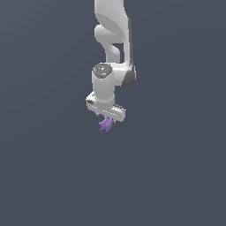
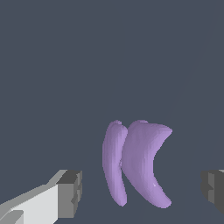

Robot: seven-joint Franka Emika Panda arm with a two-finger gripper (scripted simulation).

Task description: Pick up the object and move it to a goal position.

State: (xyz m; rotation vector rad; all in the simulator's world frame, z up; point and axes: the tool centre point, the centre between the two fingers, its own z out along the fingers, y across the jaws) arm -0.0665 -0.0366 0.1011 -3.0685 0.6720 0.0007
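The purple banana-bunch object (image 2: 138, 164) sits right between the gripper's (image 2: 142, 188) two fingertips, not touching either one, so the pincer is spread apart around it. In the exterior view the bunch pokes out at 6 o'clock, directly under the white hand, against plain grey ground (image 1: 44, 176).

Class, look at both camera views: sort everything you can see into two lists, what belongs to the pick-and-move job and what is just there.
Part of the job:
- purple object, a bunch of curved lobes, lying between the fingers, with gaps on both sides
- gripper, open, positioned over it

Just there:
- plain dark grey surface; no goal marker is visible
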